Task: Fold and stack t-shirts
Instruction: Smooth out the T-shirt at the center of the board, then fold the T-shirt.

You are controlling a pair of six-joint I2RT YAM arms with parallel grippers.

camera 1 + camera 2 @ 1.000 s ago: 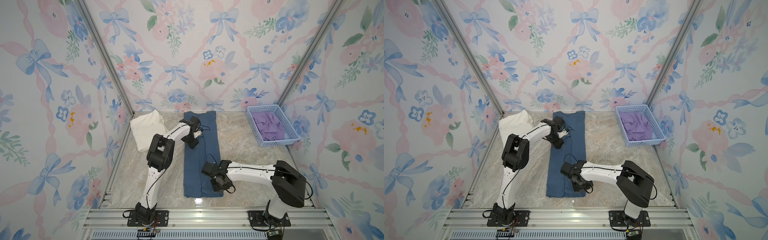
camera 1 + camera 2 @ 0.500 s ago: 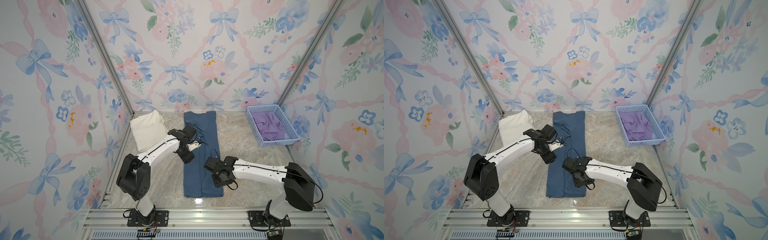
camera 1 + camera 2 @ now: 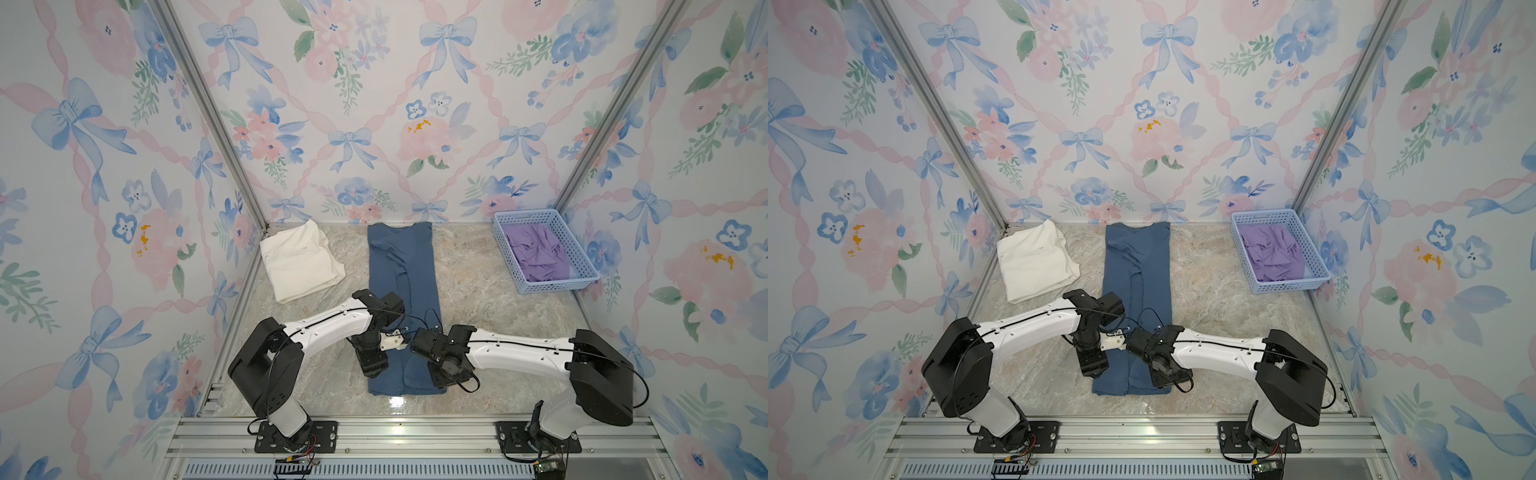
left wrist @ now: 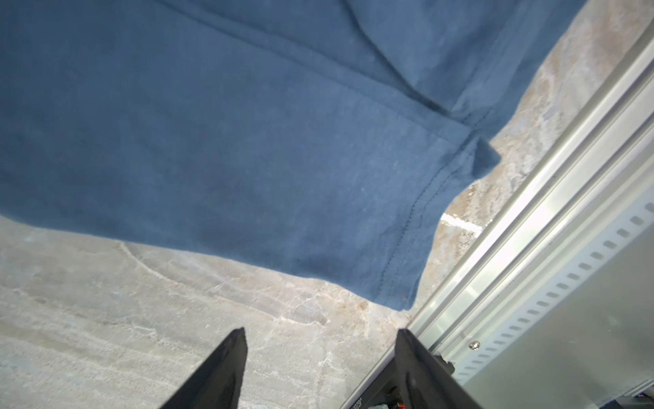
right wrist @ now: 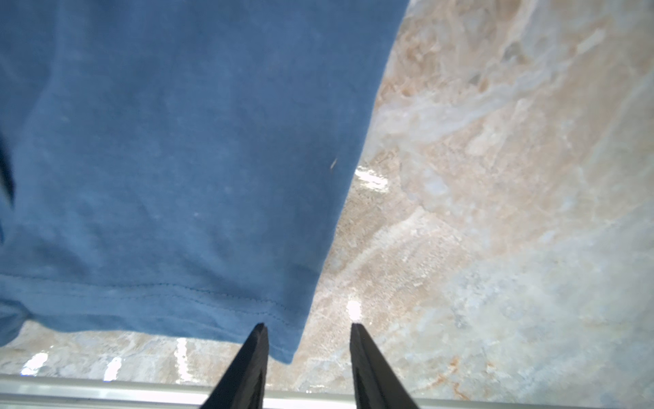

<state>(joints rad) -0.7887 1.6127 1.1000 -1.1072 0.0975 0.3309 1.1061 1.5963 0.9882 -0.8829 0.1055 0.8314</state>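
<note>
L pincer [image 4: 320, 331]: jaws wide, nothing btwn them, over bare surface [image 4: 141, 318] just off the hem of the slate-blue t-shirt [image 4: 247, 141]; R pincer [image 5: 308, 324]: jaws apart but narrower, empty, at the same shirt's hem corner, one finger [image 5: 251, 371] overlapping the cloth edge; in both top views this shirt lies flat as a long strip running 12 to 6 o'clock mid-surface, L pincer at its 7 o'clock edge, R at 5 o'clock; cream-white t-shirt [image 3: 299, 262] folded at 10 o'clock, apart; blue basket [image 3: 557, 284] w/ purple cloth [image 3: 536, 253] at 2 o'clock.
</note>
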